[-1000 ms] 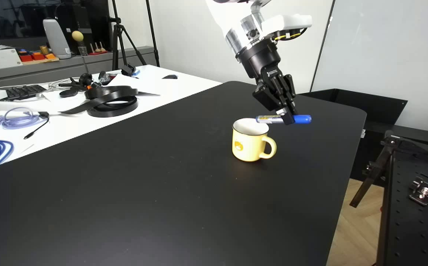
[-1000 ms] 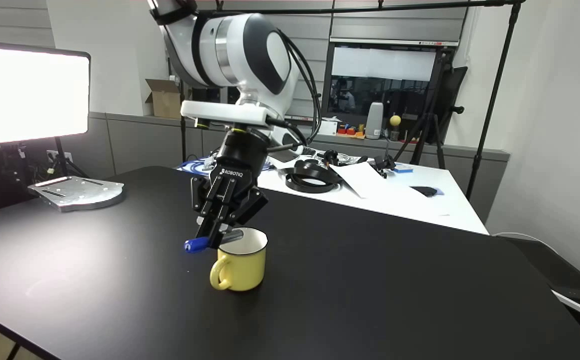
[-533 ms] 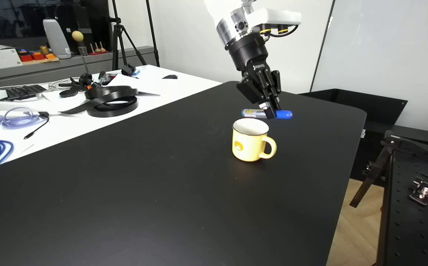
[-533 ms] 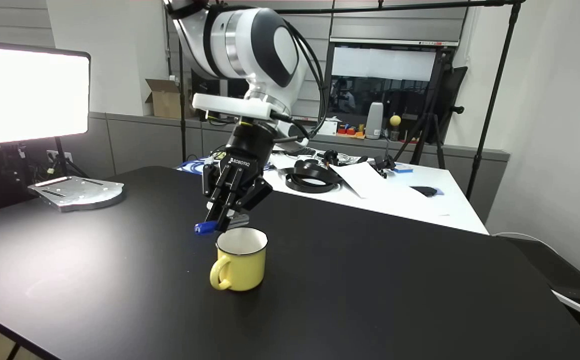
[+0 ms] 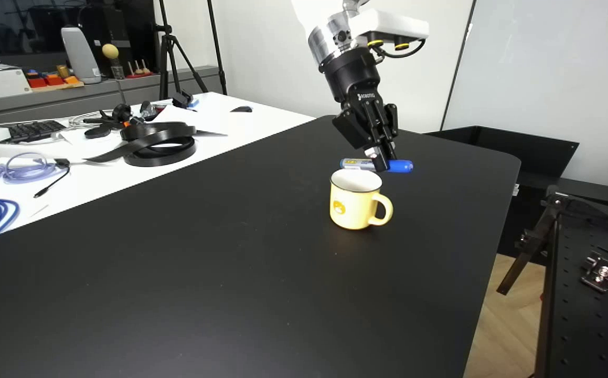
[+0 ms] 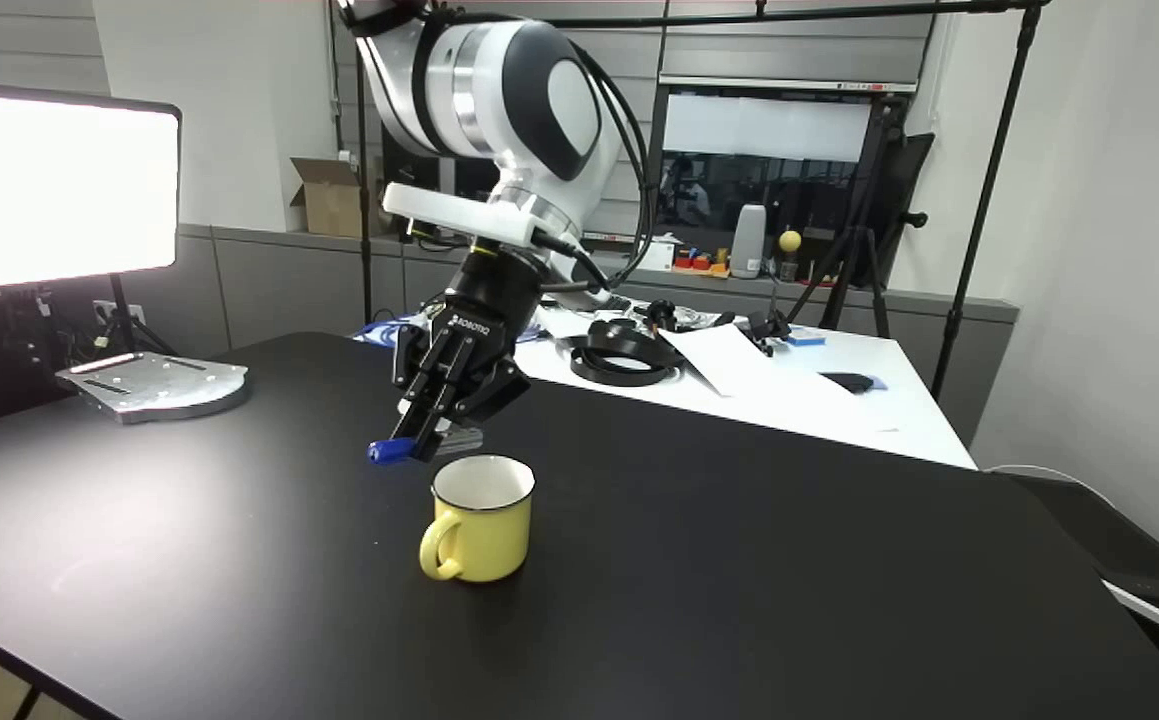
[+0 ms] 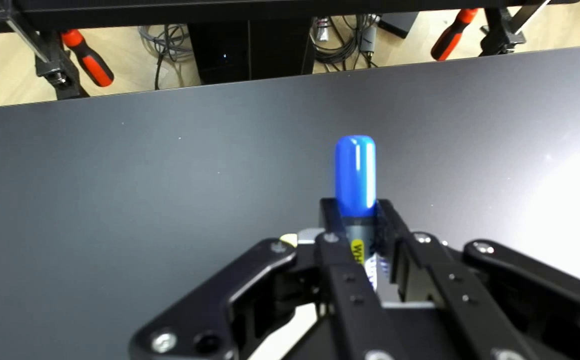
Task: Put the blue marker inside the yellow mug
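Blue marker (image 7: 356, 175) clasped roughly level in the tool (image 7: 357, 209), near the yellow mug (image 6: 487, 535): pickup done, dropping it inside remains.

Upper left in an exterior view, a panel (image 6: 54, 190) glowed blank white; glare whitened the counter (image 6: 659, 570) at left and, in the wrist view, far right.

Yellow mug (image 6: 487, 530): smooth, glossy, ceramic look. Blue marker (image 7: 356, 172): shiny plastic cap. Gripper (image 7: 359, 212): mostly matt, bright metal screws (image 7: 164, 342). Tabletop (image 6: 739, 580): smooth, satin. In an exterior view, from the mug: tabletop glare at 9 o'clock, metal plate (image 6: 164, 390) at 10, cardboard box (image 6: 331, 205) at 11. In an exterior view, at its 4 o'clock: wood-look floor (image 5: 513, 325).
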You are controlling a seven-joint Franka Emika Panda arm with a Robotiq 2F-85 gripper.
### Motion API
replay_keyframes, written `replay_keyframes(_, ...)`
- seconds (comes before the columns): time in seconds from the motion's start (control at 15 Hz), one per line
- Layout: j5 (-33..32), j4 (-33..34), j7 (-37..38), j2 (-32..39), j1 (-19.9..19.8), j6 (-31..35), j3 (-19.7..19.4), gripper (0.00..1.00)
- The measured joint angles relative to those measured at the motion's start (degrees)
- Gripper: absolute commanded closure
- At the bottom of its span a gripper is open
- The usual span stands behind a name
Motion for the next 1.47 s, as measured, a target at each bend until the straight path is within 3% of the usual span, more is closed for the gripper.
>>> replay_keyframes(0.6,9.06,2.86,-0.01,4.48,-4.65,-2.75,-0.94,0.95)
replay_keyframes(1.0,11.62,5.18,0.2,7.11,-6.35,-4.45,-1.58,0.95)
replay_keyframes(1.47,11.52,12.9,0.04,13.62,-7.33,-10.8,-1.59,0.95)
